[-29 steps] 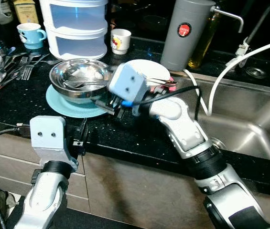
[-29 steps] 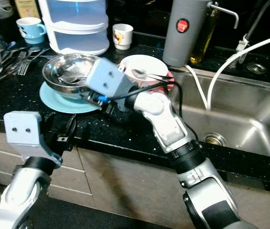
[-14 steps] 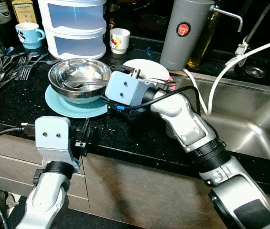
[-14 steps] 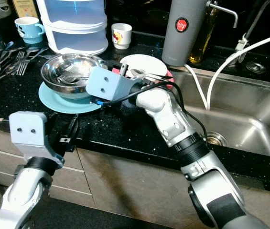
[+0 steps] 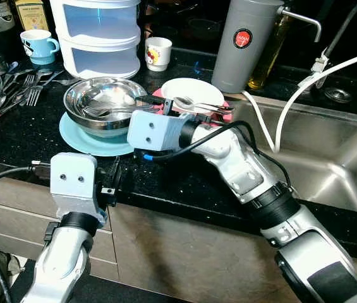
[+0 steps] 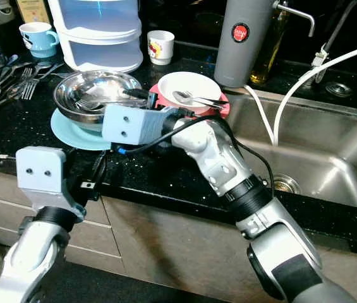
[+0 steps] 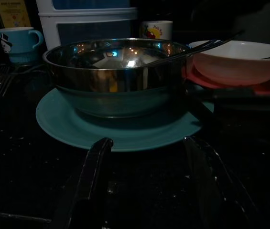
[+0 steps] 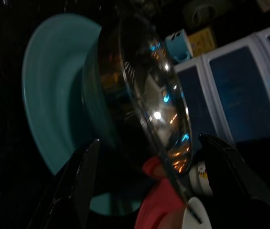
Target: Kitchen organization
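Right gripper (image 8: 144, 186): fingers (image 8: 80, 183) spread apart, holding nothing, set at the rim of the steel bowl (image 5: 105, 104) on the side facing the white bowl (image 5: 193, 96); the bowl's edge lies between the two fingers in the right wrist view. Its blue-grey wrist block sits just in front of the steel bowl, partly over the plate's edge.

Left gripper (image 7: 146, 183): fingers (image 7: 94, 179) apart, empty, low at the counter's front edge, near the steel bowl and pointing at it, not touching.

Steel bowl: upright on a teal plate (image 5: 93, 140), on the black counter (image 5: 20, 129). Cutlery lies inside it, handles toward the white bowl.

White bowl: just beside the steel bowl, on a red plate (image 6: 219, 108); a spoon (image 5: 197, 104) lies across it.

Behind the steel bowl: a stack of white containers (image 5: 99, 35), a small white cup (image 5: 158, 52) with a printed picture, a blue mug (image 5: 38, 45).

Away from the steel bowl on the side opposite the white bowl: loose forks and spoons (image 5: 14, 88) on the counter.

Beyond the white bowl: a tall grey flask (image 5: 244, 44) with a red badge, a bottle of yellow liquid (image 5: 272, 53) behind it, then the steel sink (image 5: 330, 164) with a white hose (image 5: 292, 104) arching over its rim.
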Available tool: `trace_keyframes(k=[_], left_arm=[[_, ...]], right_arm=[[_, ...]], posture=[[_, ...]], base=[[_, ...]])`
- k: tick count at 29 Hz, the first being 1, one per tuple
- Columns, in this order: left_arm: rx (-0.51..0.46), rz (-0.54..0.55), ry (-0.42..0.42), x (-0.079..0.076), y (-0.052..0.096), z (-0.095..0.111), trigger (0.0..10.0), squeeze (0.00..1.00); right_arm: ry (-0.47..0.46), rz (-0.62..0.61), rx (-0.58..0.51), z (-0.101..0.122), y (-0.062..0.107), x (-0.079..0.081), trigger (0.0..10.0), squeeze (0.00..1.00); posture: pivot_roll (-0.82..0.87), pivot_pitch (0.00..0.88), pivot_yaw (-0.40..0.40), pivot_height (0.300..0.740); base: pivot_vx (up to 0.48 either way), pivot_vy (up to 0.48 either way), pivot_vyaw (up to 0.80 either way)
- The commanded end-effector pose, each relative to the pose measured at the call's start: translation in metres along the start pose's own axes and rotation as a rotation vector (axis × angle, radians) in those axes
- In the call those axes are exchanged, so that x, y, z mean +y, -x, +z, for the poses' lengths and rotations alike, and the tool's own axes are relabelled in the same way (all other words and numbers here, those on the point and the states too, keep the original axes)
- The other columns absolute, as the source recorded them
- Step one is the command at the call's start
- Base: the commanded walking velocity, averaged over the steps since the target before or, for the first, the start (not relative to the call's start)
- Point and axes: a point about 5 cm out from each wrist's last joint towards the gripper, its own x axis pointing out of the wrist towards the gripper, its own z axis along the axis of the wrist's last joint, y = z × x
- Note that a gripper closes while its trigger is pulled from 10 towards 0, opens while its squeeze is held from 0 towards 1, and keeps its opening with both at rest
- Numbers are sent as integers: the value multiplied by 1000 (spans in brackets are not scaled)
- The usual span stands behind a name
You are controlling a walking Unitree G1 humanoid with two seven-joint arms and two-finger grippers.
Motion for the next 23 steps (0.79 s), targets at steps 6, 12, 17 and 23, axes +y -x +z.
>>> trace_keyframes(k=[6, 12, 17, 23], left_arm=[[6, -7, -13, -2, 0, 0, 10000, 0], [7, -5, -12, -2, 0, 0, 10000, 0], [6, -5, -13, -1, -1, 0, 10000, 0], [1, -5, -12, -1, -1, 1, 10000, 0]], right_arm=[[41, 17, 67, -6, -4, 4, 10000, 0], [49, -11, 80, -7, -5, -1, 0, 0], [52, -16, 78, -6, -5, -2, 0, 0], [46, -25, 68, -3, -6, -3, 9647, 0]], posture=[[157, 31, -82, 740], [157, 32, -81, 740], [157, 32, -81, 740], [157, 32, -78, 740]], base=[[0, 0, 0], [0, 0, 0], [0, 0, 0], [0, 0, 0]])
